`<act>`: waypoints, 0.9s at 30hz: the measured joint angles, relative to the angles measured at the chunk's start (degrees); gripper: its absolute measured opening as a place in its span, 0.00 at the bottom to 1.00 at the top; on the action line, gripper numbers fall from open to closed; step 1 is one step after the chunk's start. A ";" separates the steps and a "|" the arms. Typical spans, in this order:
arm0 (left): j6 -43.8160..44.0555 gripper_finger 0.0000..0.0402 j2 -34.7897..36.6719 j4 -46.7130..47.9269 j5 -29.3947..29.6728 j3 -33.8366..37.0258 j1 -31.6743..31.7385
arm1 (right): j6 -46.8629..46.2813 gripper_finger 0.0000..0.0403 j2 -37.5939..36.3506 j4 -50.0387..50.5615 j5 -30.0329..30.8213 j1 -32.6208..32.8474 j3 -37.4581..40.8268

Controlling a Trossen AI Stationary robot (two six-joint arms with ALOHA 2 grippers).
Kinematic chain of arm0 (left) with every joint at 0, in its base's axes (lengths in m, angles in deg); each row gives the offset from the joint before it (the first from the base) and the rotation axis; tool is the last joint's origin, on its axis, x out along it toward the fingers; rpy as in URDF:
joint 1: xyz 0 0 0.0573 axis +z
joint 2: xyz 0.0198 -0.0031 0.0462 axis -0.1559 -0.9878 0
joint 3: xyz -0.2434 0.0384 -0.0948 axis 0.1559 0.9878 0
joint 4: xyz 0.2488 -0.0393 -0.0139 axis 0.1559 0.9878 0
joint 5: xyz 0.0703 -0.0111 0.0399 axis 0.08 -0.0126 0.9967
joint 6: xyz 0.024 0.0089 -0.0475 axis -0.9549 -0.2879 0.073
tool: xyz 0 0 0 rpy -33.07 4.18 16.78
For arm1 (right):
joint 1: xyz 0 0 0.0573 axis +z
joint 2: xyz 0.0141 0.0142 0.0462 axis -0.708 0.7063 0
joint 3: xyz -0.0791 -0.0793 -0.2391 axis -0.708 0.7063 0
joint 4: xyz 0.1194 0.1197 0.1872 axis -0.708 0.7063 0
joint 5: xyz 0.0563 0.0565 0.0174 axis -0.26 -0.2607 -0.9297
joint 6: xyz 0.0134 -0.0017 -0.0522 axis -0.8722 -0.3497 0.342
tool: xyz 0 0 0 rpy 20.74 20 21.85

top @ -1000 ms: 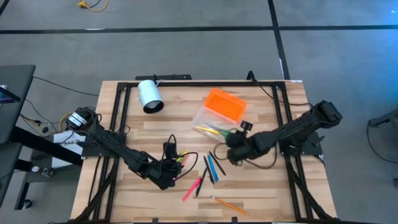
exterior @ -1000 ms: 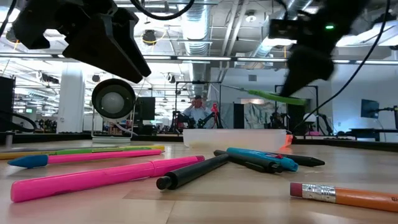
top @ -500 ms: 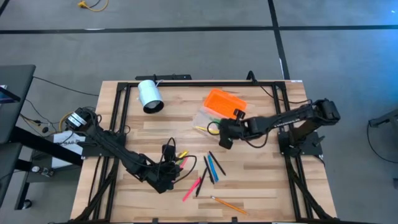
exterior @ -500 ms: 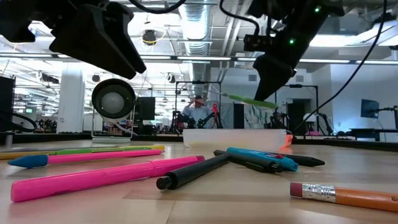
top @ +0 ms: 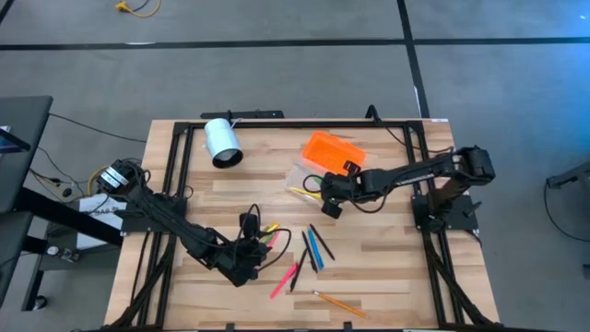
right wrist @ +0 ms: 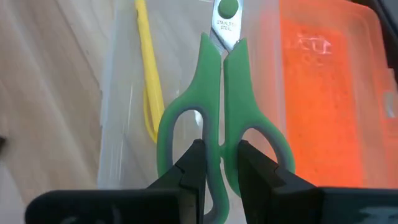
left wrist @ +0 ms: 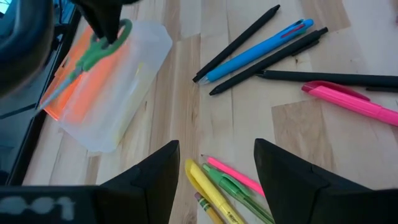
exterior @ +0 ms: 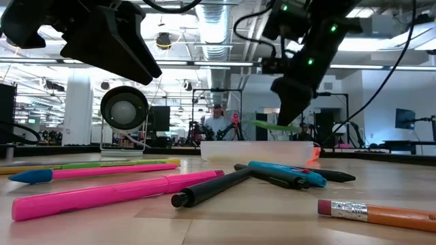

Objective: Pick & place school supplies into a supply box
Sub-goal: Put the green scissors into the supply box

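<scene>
The supply box lies open at the table's far middle, its orange lid (top: pixel 334 153) beside its clear base (top: pixel 302 175). A yellow pen (right wrist: pixel 147 81) lies in the base. My right gripper (top: pixel 324 195) hangs over the base, shut on the green-handled scissors (right wrist: pixel 222 99). Near the table's front left, my left gripper (left wrist: pixel 216 155) stands open above a small bunch of yellow, green and pink pens (left wrist: pixel 227 185). Black and blue pens (top: pixel 314 247), a pink pen (top: pixel 285 280) and an orange pencil (top: pixel 337 302) lie loose on the wood. My right gripper pinches the scissors' two inner handle bars (right wrist: pixel 221 140), where the finger loops meet, between its two fingers. The fingers slant down from the table's right side and lie along the scissors. The scissors are lifted clear above the clear base, blades (right wrist: pixel 226 25) shut and pointing away from the gripper.
A white cylinder (top: pixel 221 141) lies on its side at the far left. Black frame rails (top: pixel 175 175) run along the table's left, right and far edges. Bare wood shows between the box and the loose pens.
My right gripper has carried the scissors toward the table's far-left, from beside the box's near right corner to above the clear base, sinking a little and rolling at the wrist. The scissors stay shut in the grip. My left gripper has kept still and open.
</scene>
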 joint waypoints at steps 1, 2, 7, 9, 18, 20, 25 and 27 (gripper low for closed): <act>0.00 0.49 0.00 0.24 0.11 0.00 0.00 | -0.01 0.13 0.58 -0.10 -0.06 -0.18 -0.04; 0.00 0.49 0.00 0.35 0.34 0.00 0.00 | 0.00 0.13 1.11 0.06 -0.08 -0.29 -0.04; 0.09 0.49 0.00 0.73 1.25 0.00 0.02 | 0.06 0.13 3.62 -0.26 -0.57 -0.71 -0.04; 0.10 0.49 0.00 0.77 1.35 0.01 0.02 | 0.50 0.13 4.21 -0.42 -0.91 -0.91 -0.09; 0.09 0.49 0.00 0.77 1.66 0.01 0.02 | 0.94 0.13 3.88 -0.15 -1.12 -0.98 -0.06; 0.09 0.49 0.00 0.77 1.66 0.02 0.02 | 0.75 0.13 3.90 0.10 -1.20 -0.98 -0.06; 0.09 0.49 0.00 0.77 1.66 0.02 0.02 | 0.00 0.13 3.90 1.71 -1.17 -0.98 -0.06; 0.09 0.49 0.00 0.79 1.66 0.02 0.02 | 0.02 0.13 3.90 3.11 -1.15 -0.98 -0.06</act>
